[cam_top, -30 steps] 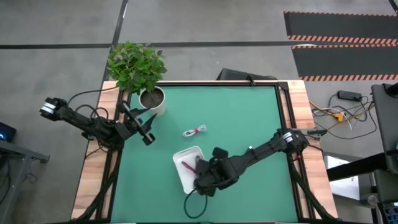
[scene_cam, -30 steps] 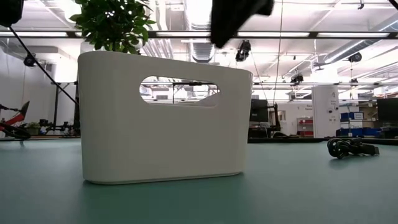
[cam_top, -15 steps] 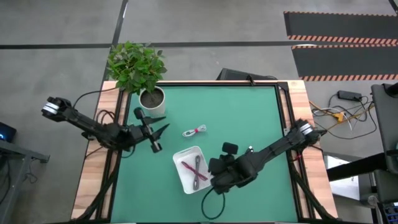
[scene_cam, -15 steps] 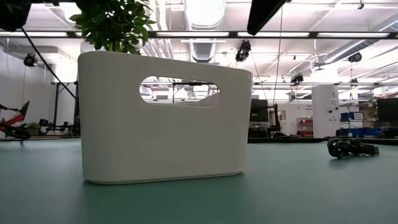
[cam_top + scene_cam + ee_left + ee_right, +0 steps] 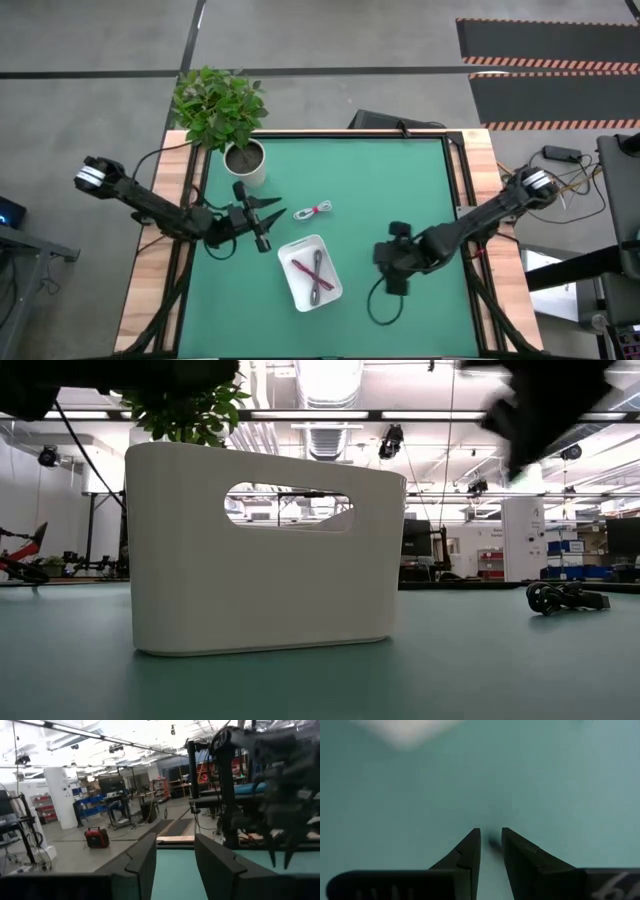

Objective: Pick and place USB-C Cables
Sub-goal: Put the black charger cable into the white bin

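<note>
On the green counter (image 5: 400, 190), the white tray (image 5: 296, 283) sits near the middle toward the front edge, central enough for either arm to reach over it. A potted plant (image 5: 222, 110) stands at the far left corner, clear of the working area. The left gripper (image 5: 268, 220) hangs over the counter just left of the tray, its fingers (image 5: 145, 860) partly open and holding nothing, pointed toward the white cable (image 5: 313, 210), which lies loose on the counter just beyond the tray; this looks like the approach for the next pick. The right gripper (image 5: 391, 280) hovers to the right of the tray, fingers (image 5: 470, 847) narrowed to a slim gap and empty. Inside the tray, the magenta-red cable (image 5: 306, 270) and the grey cable (image 5: 320, 276) lie crossed. A black cable (image 5: 562, 597) rests on the counter in the low view, apart from the tray.
</note>
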`<control>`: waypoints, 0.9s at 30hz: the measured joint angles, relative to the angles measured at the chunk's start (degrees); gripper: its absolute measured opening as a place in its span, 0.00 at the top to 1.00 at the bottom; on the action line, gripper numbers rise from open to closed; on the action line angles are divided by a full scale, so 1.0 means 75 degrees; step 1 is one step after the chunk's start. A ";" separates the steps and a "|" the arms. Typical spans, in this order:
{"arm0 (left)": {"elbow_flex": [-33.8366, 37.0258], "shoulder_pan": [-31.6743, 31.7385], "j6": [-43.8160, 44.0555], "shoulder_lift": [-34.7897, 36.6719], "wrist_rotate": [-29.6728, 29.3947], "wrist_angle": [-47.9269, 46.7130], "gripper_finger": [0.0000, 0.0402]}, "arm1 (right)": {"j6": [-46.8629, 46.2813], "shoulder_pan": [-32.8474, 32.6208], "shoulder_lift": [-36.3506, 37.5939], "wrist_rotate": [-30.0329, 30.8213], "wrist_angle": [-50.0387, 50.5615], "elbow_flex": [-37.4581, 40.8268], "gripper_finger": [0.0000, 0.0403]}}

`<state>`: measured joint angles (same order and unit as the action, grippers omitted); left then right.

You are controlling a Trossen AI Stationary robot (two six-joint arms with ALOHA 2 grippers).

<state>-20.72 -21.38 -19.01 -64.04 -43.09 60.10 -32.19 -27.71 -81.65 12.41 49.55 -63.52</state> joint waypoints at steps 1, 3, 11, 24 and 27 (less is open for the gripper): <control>-0.0016 -0.0005 0.0096 -0.0036 -0.0047 0.0020 0.71 | 0.0008 0.0042 0.0254 -0.0362 0.0116 0.0362 0.83; -0.0040 -0.0005 0.0271 -0.0088 -0.0057 0.0068 0.71 | -0.0169 0.0127 0.0797 -0.0769 0.0281 0.1007 0.83; -0.0083 0.0002 0.0291 -0.0077 -0.0193 0.0473 0.71 | -0.0530 0.0899 0.2028 -0.1046 0.0239 0.1884 0.73; -0.0069 0.0002 0.0288 -0.0057 -0.0244 0.0521 0.71 | 0.2277 0.0948 0.0704 -0.0517 -0.0572 0.1890 0.54; -0.0064 0.0002 0.0260 -0.0057 -0.0243 0.0521 0.71 | 0.2497 0.0965 0.0258 -0.0723 -0.0599 0.1893 0.55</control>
<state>-21.20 -21.37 -17.06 -64.47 -44.91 64.01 -13.46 -20.47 -79.71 6.99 45.06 -49.32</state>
